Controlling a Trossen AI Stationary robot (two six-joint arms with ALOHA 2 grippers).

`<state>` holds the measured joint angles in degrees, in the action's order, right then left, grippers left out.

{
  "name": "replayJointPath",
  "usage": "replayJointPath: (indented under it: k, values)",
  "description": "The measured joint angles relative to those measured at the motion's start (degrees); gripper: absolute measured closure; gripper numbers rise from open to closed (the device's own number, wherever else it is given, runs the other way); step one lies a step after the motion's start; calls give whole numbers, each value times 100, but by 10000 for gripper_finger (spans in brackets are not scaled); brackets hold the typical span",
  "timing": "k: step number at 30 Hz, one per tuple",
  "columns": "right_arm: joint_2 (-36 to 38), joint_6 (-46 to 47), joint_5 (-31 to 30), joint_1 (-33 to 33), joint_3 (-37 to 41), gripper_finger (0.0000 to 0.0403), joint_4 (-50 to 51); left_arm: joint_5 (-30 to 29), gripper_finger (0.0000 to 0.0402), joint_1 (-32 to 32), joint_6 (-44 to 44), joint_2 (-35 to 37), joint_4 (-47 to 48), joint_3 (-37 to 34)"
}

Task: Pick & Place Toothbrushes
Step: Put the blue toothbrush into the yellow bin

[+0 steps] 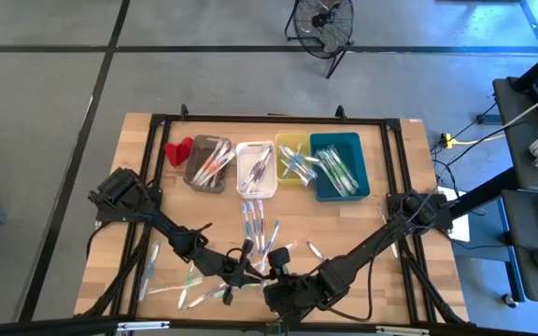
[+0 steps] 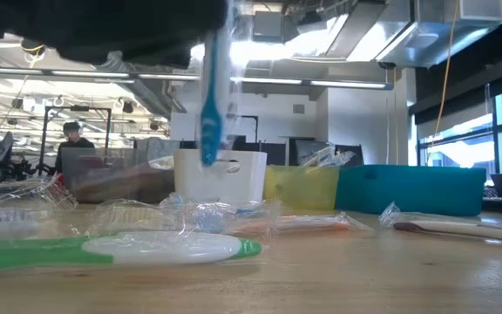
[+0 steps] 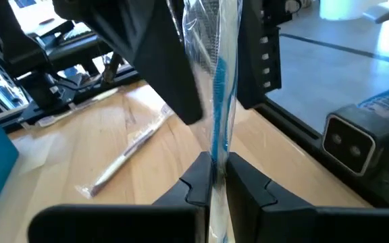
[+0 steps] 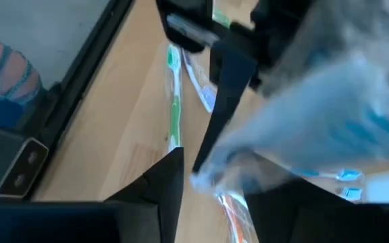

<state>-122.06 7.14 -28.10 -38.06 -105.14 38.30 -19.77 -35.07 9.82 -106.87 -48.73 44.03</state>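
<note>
Left gripper [image 3: 219,177] clamped tight on wrapped blue toothbrush [image 3: 219,101], held upright above near table [image 1: 409,177] edge, centre. Right gripper [image 4: 211,177] close alongside, fingers parted around wrapper's end, not pinching. Other toothbrushes [image 1: 255,224] loose on the wood; more in four bins [image 1: 278,163] at far side.

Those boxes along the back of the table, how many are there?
4, in a row at the table's far edge: grey bin beside the red object, then white bin, yellow bin, teal bin.
</note>
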Motion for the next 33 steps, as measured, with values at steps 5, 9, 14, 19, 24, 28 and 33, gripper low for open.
replayJointPath:
  k: [5, 9, 14, 19, 24, 28, 33]
  values:
    - [2, -161, 23, 0, -11, 278, -206, 22, 382, 2, 129, -11, -42, 29]
    - [2, -182, 49, 0, -11, 292, -262, 15, 382, 2, 135, -11, -50, 29]
    - [2, -198, 49, 14, -13, 307, -423, 2, 382, 2, 134, -11, -50, 29]
    - [2, -204, 234, 69, -13, 324, -487, 3, 382, 2, 134, -11, -38, 29]
    - [2, -182, 479, 133, -19, 367, -466, 0, 382, 2, 126, -13, -20, 29]
    - [2, -184, 472, 133, -20, 382, -456, 2, 381, 9, -35, -13, -17, 29]
    - [2, -178, 475, 133, -20, 382, -446, 89, 361, 35, -197, -15, -21, 29]
